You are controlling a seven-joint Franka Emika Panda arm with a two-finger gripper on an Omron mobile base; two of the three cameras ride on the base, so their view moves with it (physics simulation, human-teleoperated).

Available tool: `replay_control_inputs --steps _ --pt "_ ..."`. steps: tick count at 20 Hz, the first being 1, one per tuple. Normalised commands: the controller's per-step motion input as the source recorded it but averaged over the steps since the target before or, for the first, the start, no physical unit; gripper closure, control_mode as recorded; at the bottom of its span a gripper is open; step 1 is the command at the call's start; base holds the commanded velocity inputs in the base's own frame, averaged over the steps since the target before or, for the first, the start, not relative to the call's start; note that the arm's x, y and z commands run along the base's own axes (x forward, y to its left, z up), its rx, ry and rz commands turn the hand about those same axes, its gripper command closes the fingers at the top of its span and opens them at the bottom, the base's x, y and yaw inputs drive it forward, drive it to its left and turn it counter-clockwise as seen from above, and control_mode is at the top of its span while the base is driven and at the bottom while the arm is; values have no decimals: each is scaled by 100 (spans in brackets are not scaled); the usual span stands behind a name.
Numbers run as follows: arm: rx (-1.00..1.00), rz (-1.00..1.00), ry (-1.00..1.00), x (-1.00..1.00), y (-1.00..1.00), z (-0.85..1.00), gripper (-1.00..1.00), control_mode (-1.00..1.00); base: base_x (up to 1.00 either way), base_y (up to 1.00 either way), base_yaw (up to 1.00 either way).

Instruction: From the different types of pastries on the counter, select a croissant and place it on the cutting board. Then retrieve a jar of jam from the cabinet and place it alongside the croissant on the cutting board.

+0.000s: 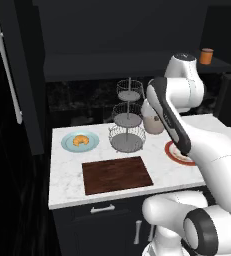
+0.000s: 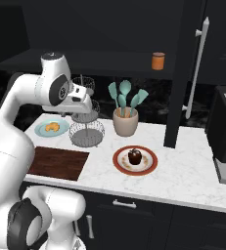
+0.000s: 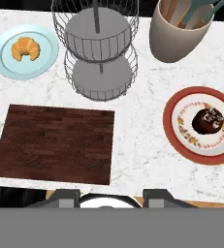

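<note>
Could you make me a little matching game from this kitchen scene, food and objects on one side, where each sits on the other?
Things:
1. croissant
2. chocolate cake
3. jar of jam
4. cutting board

Places:
A. on the red-rimmed plate
B. on the dark shelf above the counter
C. on the light blue plate
D. flat on the counter, nothing on it

Pairs: 1-C, 2-A, 3-B, 4-D

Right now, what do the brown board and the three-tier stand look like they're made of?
The flat rectangular dark reddish-brown board looks like wood with a matte finish: plank lines and grain streaks show. The three-tier grey basket stand looks like thin metal wire: you can see through its ribbed sides.
</note>
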Motion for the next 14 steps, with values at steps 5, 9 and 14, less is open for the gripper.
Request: replay_control_inputs --steps 5,9,14 --pt "-9 0 -2 -1 54 -9 -100 -100 0 0 0" --pt "-8 0 6 0 99 -34 -100 -100 0 0 0" --pt "-3 2 7 6 85 -33 -100 -100 0 0 0"
